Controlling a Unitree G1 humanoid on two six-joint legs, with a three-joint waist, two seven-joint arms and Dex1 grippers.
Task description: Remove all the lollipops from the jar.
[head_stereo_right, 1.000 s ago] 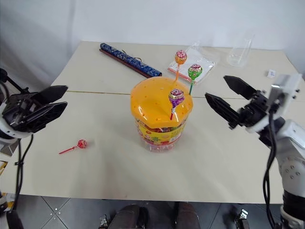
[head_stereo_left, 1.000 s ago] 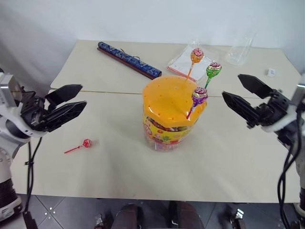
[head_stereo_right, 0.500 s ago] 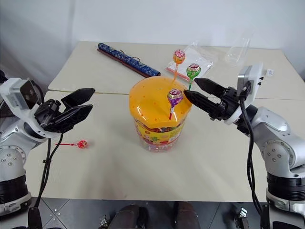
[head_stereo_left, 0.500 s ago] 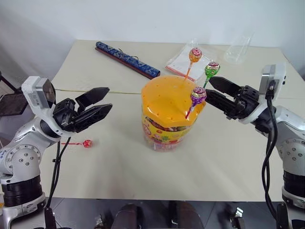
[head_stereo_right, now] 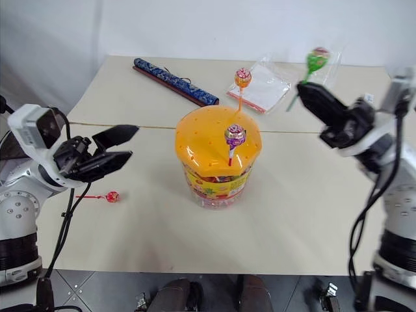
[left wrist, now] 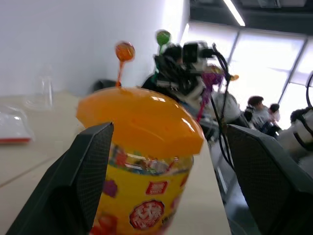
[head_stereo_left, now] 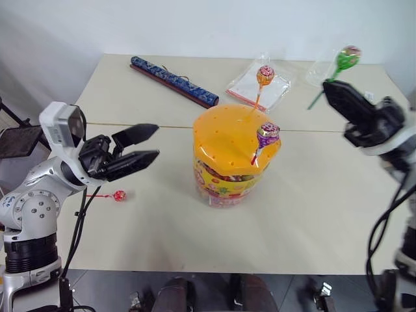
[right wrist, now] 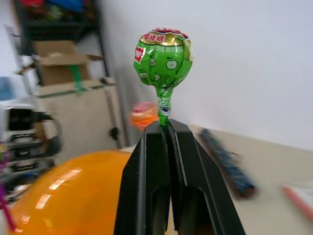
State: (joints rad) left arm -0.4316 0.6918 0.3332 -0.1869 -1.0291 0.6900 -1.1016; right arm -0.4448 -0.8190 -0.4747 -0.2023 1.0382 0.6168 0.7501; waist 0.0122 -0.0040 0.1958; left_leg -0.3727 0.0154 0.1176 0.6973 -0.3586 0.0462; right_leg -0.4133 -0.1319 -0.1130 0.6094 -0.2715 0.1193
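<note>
Low and left of centre in the left eye view, the red lollipop [head_stereo_left: 117, 195] lies flat on the table [head_stereo_left: 312, 214], evidently already out of the jar. Above it, at the left edge, the left gripper [head_stereo_left: 148, 143] hangs with its fingers spread and nothing between them, aimed at the jar as if ready to steady it or take the next candy. At centre stands the jar [head_stereo_left: 235, 156], its orange domed lid [head_stereo_left: 227, 136] pierced with holes that hold sticks upright: the purple lollipop [head_stereo_left: 267, 135] at the lid's right edge, the orange lollipop [head_stereo_left: 265, 75] at its far side. In the upper right the right gripper [head_stereo_left: 330, 88] is clamped on the stick of the green lollipop [head_stereo_left: 347, 57], lifted clear of the lid, probably for setting down. Farther back lie a long blue patterned box [head_stereo_left: 174, 80] and a clear bag [head_stereo_left: 260, 83].
</note>
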